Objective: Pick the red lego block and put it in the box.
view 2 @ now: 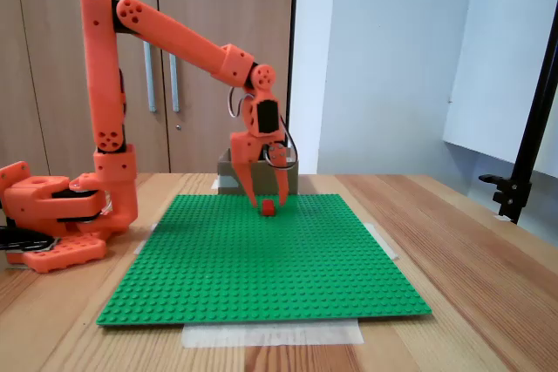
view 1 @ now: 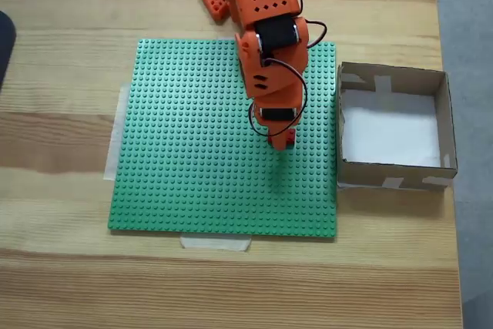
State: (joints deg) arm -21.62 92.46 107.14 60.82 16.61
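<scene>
The orange arm is leaning out over the green baseplate (view 1: 200, 144), which is taped to the wooden table (view 1: 62, 267), probably so it doesn't slide around. In the side-on fixed view the end effector (view 2: 267, 199) points straight down with its fingers spread either side of the red lego block (view 2: 268, 207). The block sits on the plate between them, not pinched yet as far as the pictures show. From above only a red sliver of it (view 1: 290, 139) peeks out under the wrist. The cardboard box (view 1: 444, 121) waits just off the plate's right edge in that view, so the carry should be short
</scene>
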